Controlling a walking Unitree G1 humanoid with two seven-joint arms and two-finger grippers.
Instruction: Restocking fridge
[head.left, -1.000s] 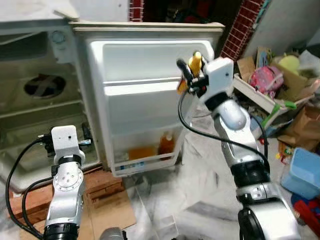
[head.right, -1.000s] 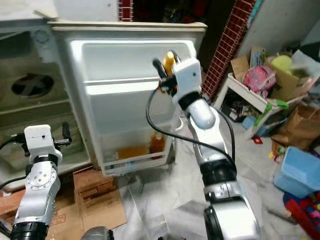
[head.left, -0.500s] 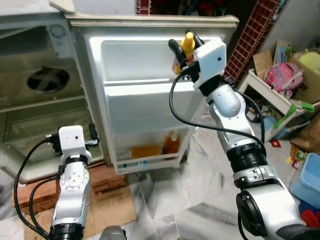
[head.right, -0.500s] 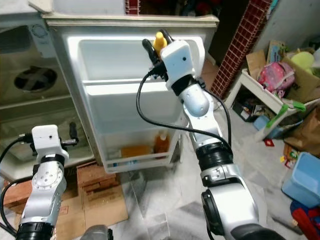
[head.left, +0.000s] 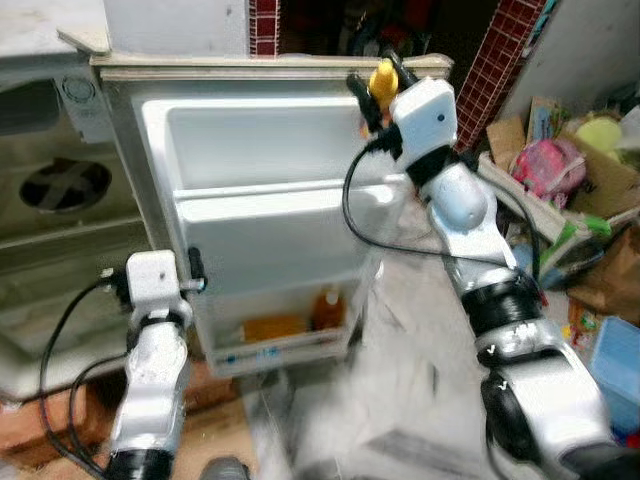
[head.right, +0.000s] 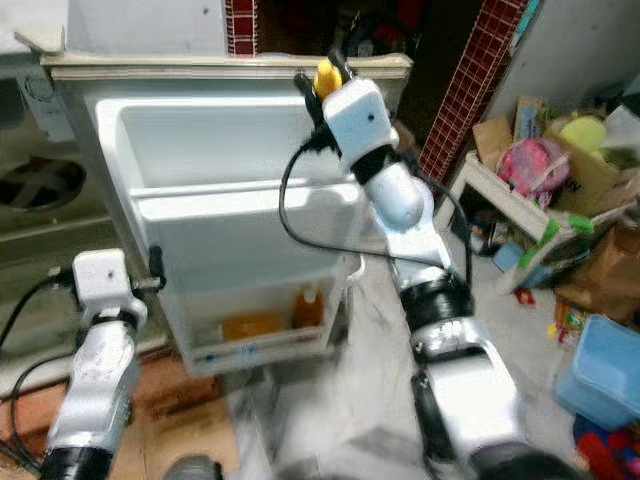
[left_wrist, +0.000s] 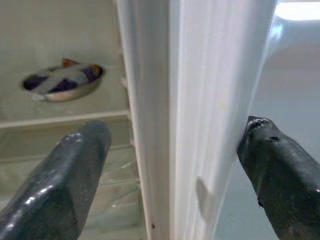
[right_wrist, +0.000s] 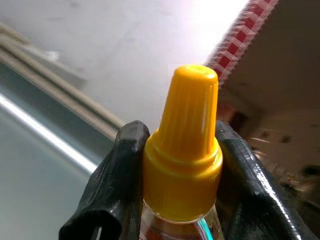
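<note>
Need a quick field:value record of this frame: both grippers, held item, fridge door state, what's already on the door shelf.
right gripper: raised by the top edge of the open door, shut on the bottle
bottle: yellow cap, clear body, upright, held at the neck
left gripper: open, fingers straddling the fridge door's edge
fridge door: open, inner side facing the robot
bottom door shelf: holds an amber bottle and a flat orange item beside it
fridge interior: metal bowl on a shelf

Head views overlook the fridge door; wrist views close.
</note>
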